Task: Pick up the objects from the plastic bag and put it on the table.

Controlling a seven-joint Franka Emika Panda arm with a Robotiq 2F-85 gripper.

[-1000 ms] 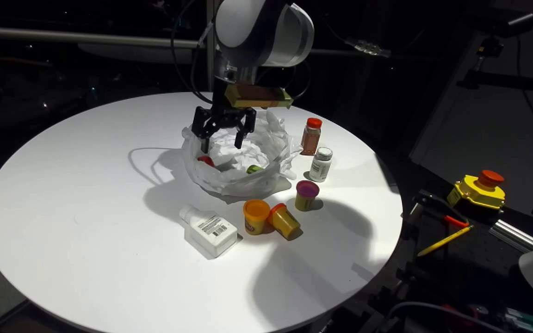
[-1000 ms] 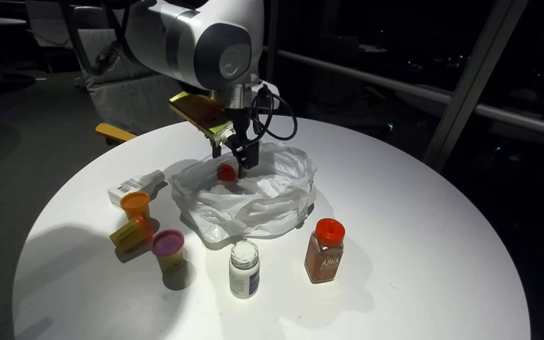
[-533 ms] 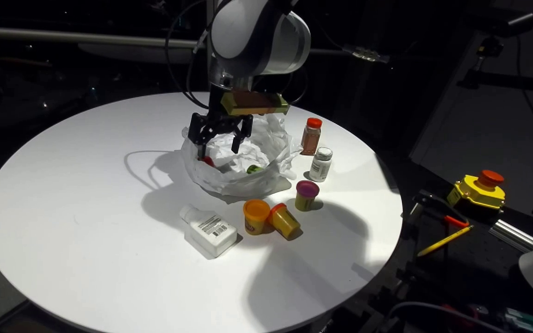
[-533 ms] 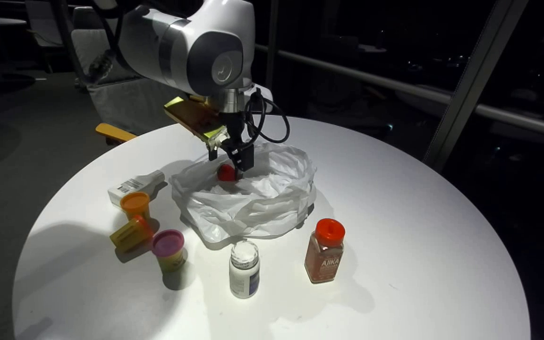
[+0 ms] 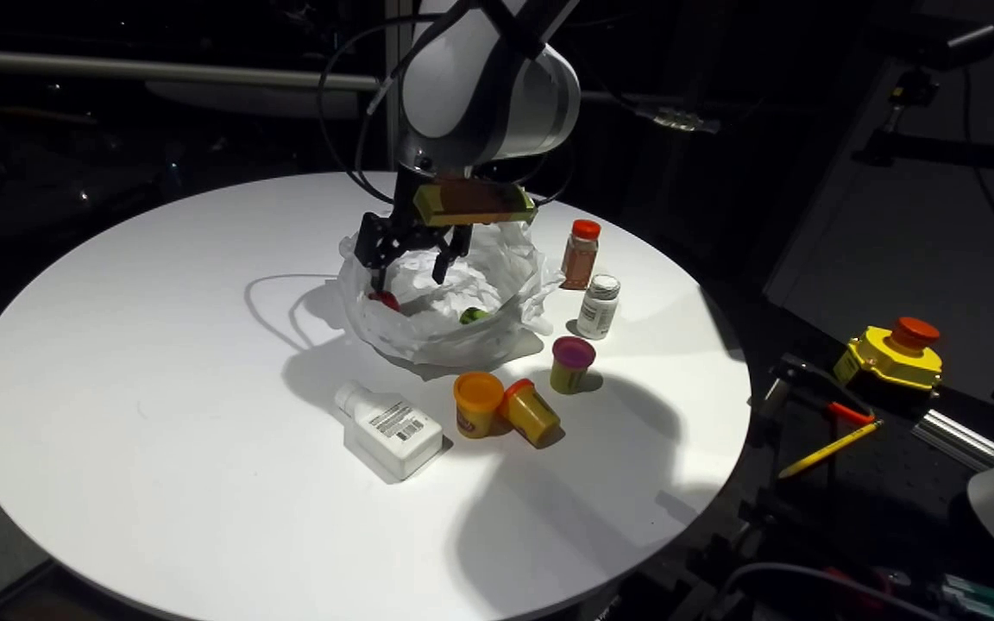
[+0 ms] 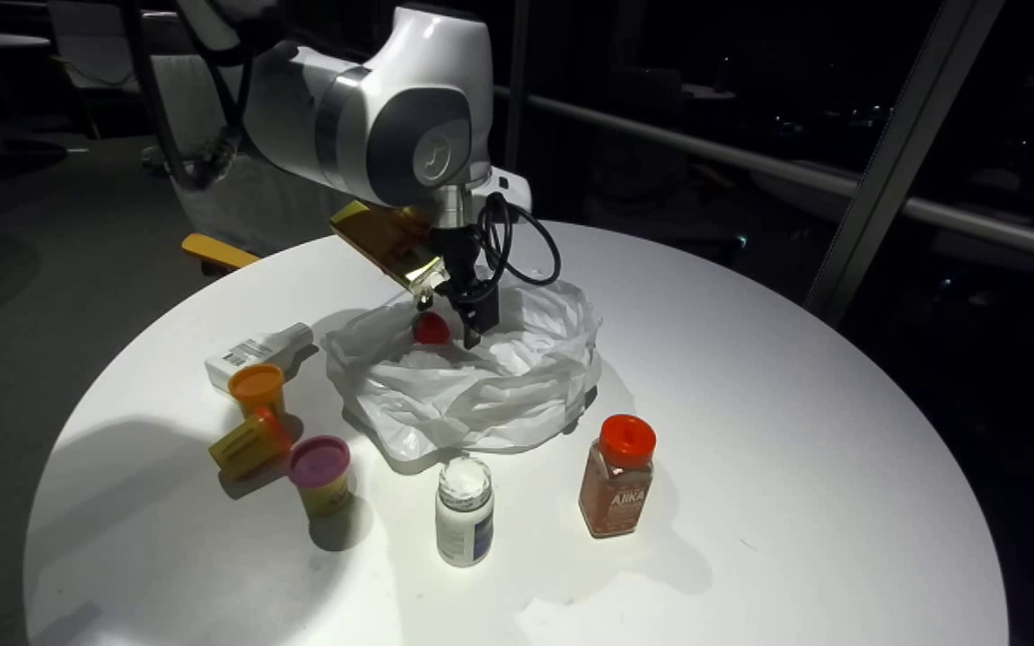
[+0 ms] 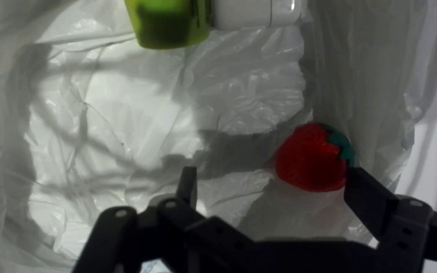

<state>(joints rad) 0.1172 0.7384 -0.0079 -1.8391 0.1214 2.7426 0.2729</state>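
Progress looks decent to me, probably past halfway: six items are out on the white table [image 5: 143,388]. Left to right in an exterior view: white bottle [image 5: 398,431] lying flat, orange-lidded tub [image 5: 475,410] standing, yellow tub [image 5: 536,416] tipped over right beside it (maybe touching), then pink-lidded tub [image 5: 571,366], red-capped shaker [image 5: 580,259] and white jar [image 5: 597,310], all upright.

Left to do, inside the plastic bag [image 5: 424,343], going by the wrist view: green piece [image 7: 167,26], white item [image 7: 254,13] right next to it, and red strawberry [image 7: 313,159]. Gripper [image 7: 272,182] is spread wide, nothing held. I'd guess the strawberry's next.

Murky bits: a scrap of blue print [image 7: 151,266] peeks out under the gripper, no clue whose. Green piece and white item get cut off up top. Can't tell whether the jaw nearest the strawberry touches it.
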